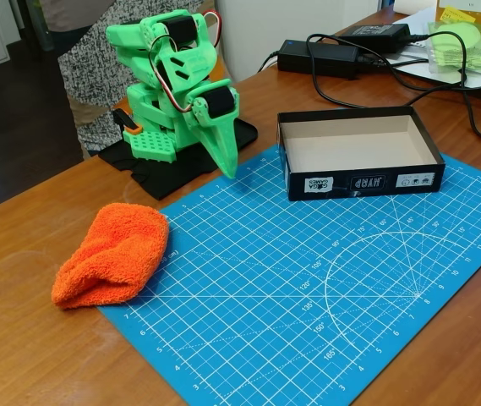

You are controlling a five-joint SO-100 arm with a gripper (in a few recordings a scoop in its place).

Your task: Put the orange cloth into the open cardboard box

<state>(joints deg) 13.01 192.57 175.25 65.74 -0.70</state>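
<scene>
Orange cloth lies at lower left of the fixed view, a lumpy folded mound straddling the left edge of the blue cutting mat, partly on the mat and partly on the bare wooden desk. By the look of its fluffy terry pile it should handle as something light, soft and limp, not fragile and not slippery; it will likely sag and drape from whatever point is pinched rather than lift as one stiff piece. The raised, rounded hump toward its upper right looks like the best place to take hold (a thick fold gives the fingers something to bite, where the flat rim would be hard to get under). Its long axis runs diagonally, from the flatter, wider end at lower left up to the rounded end at upper right, roughly toward the robot's base. The open cardboard box sits at upper right of centre on the mat's far edge, well apart from the cloth, its long side running left to right, its pale inside bare. The green arm is folded up at upper left, its hand pointing down with the fingers drawn together, nothing in it, well clear of the cloth.
</scene>
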